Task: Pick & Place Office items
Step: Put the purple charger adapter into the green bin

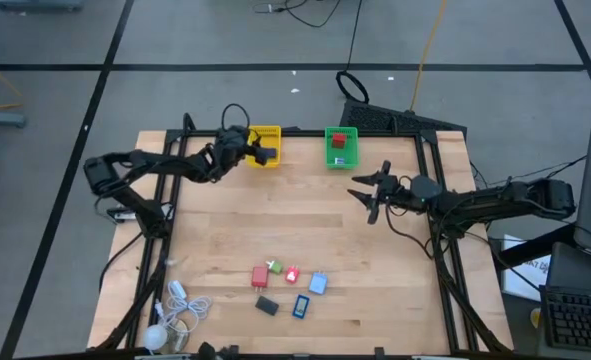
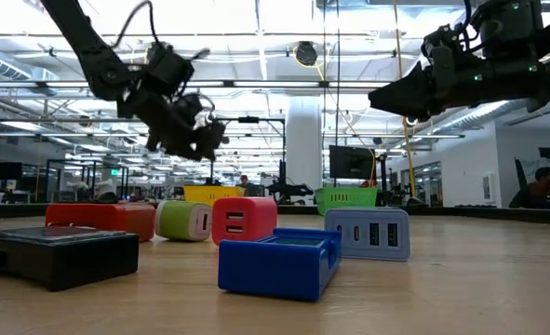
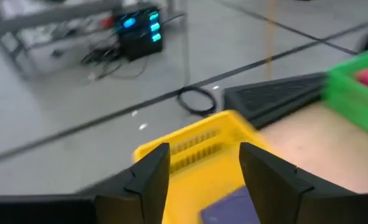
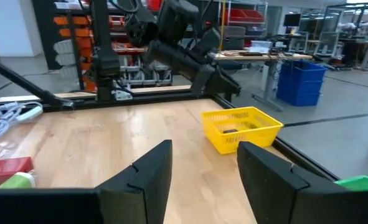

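left end effector: fingers spread, empty, above yellow basket holding a purple piece | right end effector: released, mid-bench | office items: clustered near front edge; red piece in green basket

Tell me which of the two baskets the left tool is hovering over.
The yellow basket: the left tool is directly above it, open. The green basket, beside it, has no tool over it.
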Controlling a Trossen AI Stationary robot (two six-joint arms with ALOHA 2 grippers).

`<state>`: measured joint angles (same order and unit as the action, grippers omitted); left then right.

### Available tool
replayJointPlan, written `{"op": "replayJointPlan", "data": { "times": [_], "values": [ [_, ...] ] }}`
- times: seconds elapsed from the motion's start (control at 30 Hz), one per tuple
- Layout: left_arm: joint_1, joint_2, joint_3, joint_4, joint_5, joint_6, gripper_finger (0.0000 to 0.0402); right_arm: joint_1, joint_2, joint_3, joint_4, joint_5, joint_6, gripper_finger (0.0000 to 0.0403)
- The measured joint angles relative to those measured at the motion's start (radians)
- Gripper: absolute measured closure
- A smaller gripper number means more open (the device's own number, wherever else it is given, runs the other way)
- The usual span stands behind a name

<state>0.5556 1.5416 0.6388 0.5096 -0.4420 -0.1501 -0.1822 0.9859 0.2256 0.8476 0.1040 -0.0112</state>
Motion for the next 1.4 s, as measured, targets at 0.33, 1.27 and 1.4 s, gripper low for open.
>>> {"op": "replayJointPlan", "data": {
  "times": [0.33,1.27,1.4],
  "values": [
    [-0.260,-0.250,0.001,-0.217,0.045,0.129,0.0209,0.200,0.091,0.048,0.024,0.001,0.000,0.0224],
    [-0.524,-0.254,0.000,-0.235,0.144,-0.019,0.0176,0.631,0.701,0.742,-0.817,0.021,0.050,0.0061],
    [-0.524,-0.254,0.000,-0.199,0.145,-0.011,0.0176,0.620,0.770,0.745,-0.785,0.025,0.023,0.0061]
  ]
}}
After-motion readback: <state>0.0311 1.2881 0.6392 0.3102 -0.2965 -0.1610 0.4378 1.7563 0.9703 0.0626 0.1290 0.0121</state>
